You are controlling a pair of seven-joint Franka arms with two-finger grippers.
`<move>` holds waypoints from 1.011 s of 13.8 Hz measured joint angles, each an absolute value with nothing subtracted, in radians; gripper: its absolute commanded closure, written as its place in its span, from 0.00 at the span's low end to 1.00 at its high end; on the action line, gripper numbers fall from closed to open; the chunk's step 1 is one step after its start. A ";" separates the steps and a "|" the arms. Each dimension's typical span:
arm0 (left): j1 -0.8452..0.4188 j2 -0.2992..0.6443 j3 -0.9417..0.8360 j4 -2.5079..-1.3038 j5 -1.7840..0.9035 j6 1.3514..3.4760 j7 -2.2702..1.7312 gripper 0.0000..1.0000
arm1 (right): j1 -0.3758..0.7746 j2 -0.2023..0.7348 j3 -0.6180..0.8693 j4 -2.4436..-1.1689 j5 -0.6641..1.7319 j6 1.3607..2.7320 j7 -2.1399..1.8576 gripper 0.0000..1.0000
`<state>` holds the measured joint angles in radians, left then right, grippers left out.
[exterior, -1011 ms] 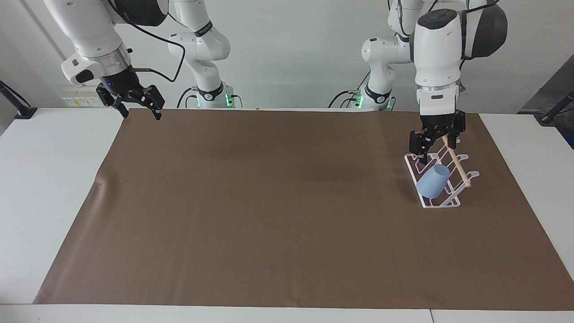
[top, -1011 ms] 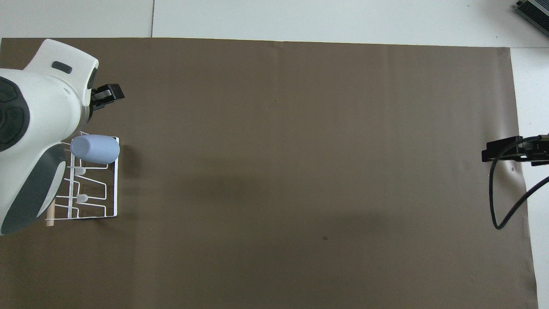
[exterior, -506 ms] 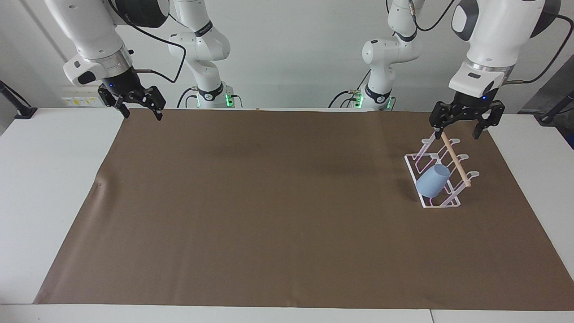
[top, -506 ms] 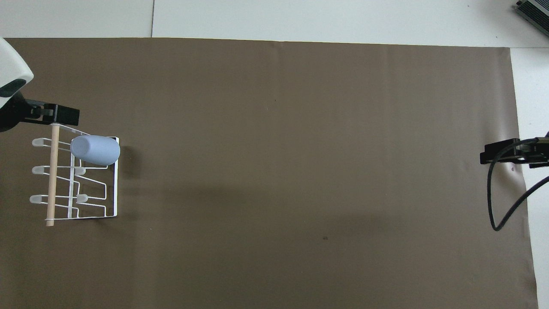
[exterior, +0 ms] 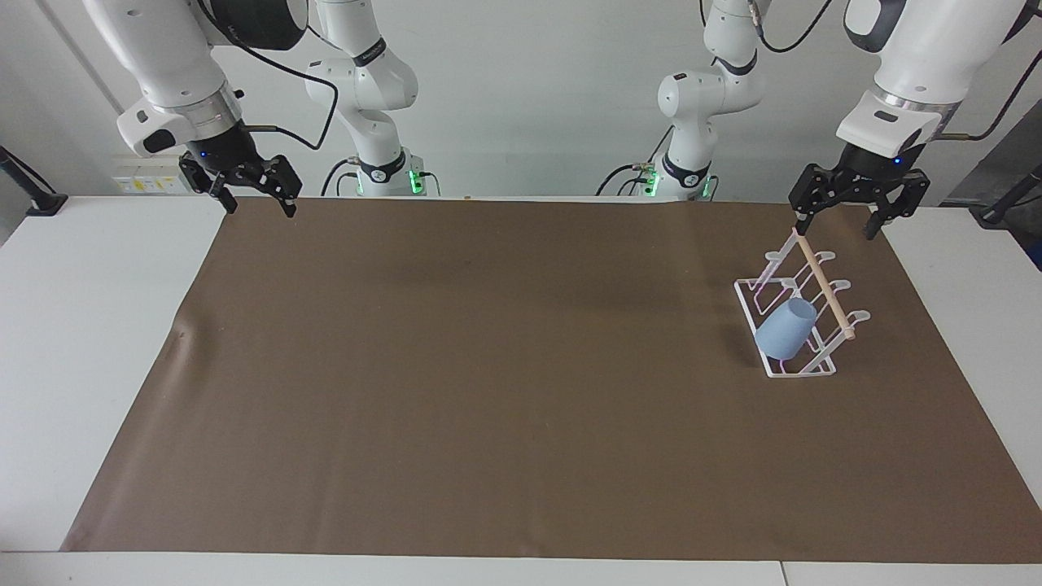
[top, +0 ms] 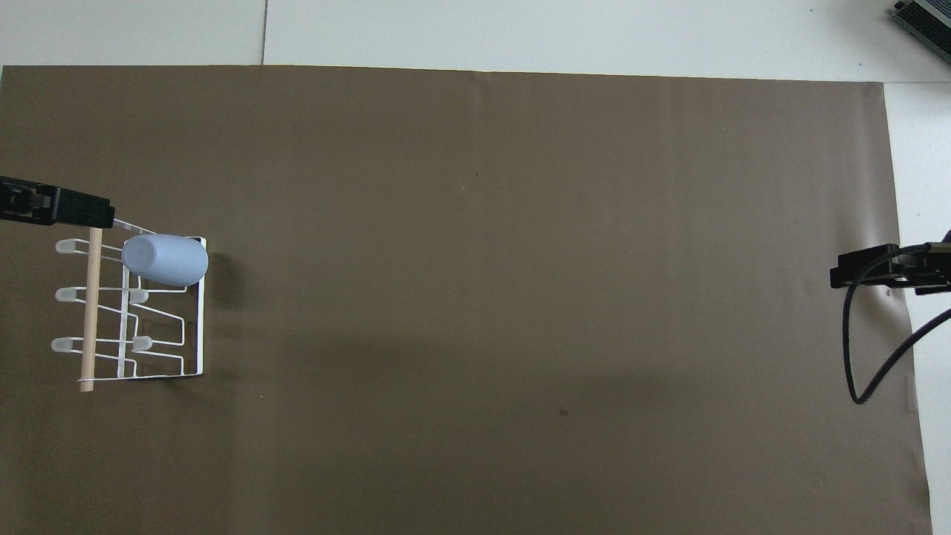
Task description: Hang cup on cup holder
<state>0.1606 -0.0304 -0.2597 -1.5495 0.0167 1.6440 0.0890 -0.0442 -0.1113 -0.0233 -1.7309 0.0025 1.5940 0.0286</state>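
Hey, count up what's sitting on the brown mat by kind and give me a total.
Cup: 1, light blue, hung on a prong of the rack.
Cup holder: 1, white wire with a wooden dowel.
Total: 2.

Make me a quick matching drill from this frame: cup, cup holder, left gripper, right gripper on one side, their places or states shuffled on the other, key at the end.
Column 1:
1. cup
2. cup holder
3. left gripper
4. right gripper

Column 2:
A. open, empty, raised at the brown mat's corner at the right arm's end
B. stands on the mat at the left arm's end
C. open, empty, raised over the rack's end farthest from the robots
D. tilted on a prong at the rack's end farthest from the robots

Pairs: 1-D, 2-B, 3-C, 4-A
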 measured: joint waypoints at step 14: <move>0.172 -0.031 -0.263 -1.467 0.012 1.557 0.091 0.00 | -0.032 -0.138 -0.019 -1.783 0.002 1.597 0.036 0.00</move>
